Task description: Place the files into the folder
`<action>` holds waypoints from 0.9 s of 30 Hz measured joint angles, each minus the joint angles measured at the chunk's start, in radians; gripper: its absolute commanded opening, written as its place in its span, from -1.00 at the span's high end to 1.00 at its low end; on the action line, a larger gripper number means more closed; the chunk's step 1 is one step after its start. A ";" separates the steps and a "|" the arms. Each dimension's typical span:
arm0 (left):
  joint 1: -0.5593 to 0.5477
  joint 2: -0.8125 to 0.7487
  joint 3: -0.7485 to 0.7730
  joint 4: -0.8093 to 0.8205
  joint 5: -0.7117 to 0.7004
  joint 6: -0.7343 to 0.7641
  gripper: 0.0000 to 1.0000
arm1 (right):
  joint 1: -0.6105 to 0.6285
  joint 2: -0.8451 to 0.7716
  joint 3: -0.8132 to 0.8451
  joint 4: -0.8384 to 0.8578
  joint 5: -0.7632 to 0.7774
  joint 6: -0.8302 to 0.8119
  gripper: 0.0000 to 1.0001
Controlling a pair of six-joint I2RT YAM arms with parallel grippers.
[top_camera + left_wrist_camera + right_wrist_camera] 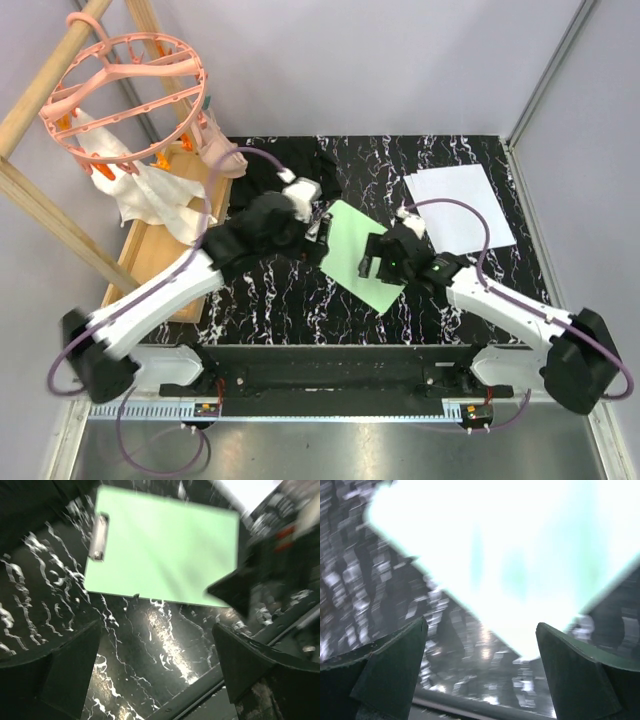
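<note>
The left jaws are spread wide, their two dark fingers [65,670] apart with nothing between them, hovering over the black, white-veined surface [280,300] just short of the folder's long edge. The right jaws are spread too, fingers [580,665] empty, hanging over one corner of the folder [510,555], which is washed out almost white in that wrist view.

From the near edge, the left arm [160,295] and the right arm [500,300] reach inward and meet at the folder [352,250]. It lies flat and askew in the middle of the surface, one arm at each end. Its silver clip [98,536] sits on the short edge nearest the left arm.

Farther back on the right, the files [460,207] lie flat as white paper, apart from the folder; how many sheets cannot be told. A black fabric piece [300,165] lies at the far edge. On the left, a wooden rack [150,250] carries a white cloth [150,195] and a pink hanger [125,95].
</note>
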 measured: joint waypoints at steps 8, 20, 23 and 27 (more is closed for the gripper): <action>0.005 0.644 0.344 -0.081 -0.074 0.167 -0.63 | -0.278 -0.017 -0.033 -0.083 -0.130 -0.102 -0.99; 0.197 1.057 0.732 -0.188 -0.084 0.315 -0.75 | -0.395 0.121 0.033 -0.159 -0.174 -0.145 -0.99; 0.198 1.093 0.759 -0.183 -0.083 0.315 -0.73 | -0.430 0.183 0.100 -0.159 -0.180 -0.163 -0.99; 0.204 1.138 0.763 -0.171 -0.060 0.321 -0.60 | -0.480 0.267 0.174 -0.151 -0.202 -0.180 -0.99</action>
